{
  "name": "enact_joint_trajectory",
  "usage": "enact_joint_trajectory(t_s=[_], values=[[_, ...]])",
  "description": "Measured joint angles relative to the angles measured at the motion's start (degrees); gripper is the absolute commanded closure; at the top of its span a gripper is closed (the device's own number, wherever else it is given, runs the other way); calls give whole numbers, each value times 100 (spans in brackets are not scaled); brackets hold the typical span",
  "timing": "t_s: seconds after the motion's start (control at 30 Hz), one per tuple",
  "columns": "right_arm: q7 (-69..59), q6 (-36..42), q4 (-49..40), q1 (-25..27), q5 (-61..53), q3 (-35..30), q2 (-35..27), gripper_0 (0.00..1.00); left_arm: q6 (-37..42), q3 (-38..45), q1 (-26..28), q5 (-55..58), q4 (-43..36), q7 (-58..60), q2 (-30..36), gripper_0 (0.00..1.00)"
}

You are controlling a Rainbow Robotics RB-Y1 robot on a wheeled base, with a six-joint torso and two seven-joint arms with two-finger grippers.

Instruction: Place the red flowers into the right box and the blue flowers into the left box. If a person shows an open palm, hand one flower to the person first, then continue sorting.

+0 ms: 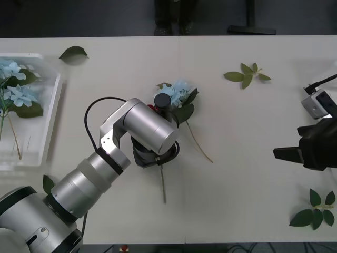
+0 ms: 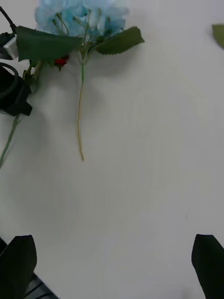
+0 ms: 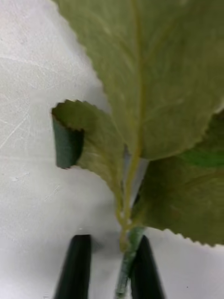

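Front view: left claw [image 3: 109, 266] nearly closed around green stem [image 3: 127, 266]; pale-blue flower [image 1: 179, 94] beside; right claw [image 2: 112, 264] open.

A single green leaf [image 1: 73, 52] is lying in the upper left of the frame on the pale table [image 1: 247, 126]. A leaf sprig [image 1: 246, 75] is resting toward the upper right, and another sprig [image 1: 316, 209] is sitting in the lower right corner. A small leaf [image 1: 48, 183] is peeking out at lower left.

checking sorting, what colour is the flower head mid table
Pale sky-blue fluffy flower head, clearest in the right wrist view.
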Motion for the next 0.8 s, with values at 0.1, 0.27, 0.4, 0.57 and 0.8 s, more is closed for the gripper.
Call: enact_joint_trajectory(t_s=[0.1, 0.27, 0.4, 0.57, 0.8], values=[[410, -162, 1, 26, -136, -22, -1, 3, 0, 0, 0, -2, 0, -5, 0, 100], [829, -948, 1, 598, -426, -54, -250, 3, 5, 0, 0, -11, -2, -41, 0, 100], [1357, -1561, 0, 1390, -729, -55, -584, 4, 300, 27, 0, -11, -139, -47, 1, 100], [1472, -1580, 1, 1695, -777, -55, -669, 4, 863, 313, 84, -9, -1093, -558, 197, 100], [1472, -1592, 1, 1536, -776, -54, -669, 3, 990, 901, 362, 613, -2388, -2223, 1204, 100]])
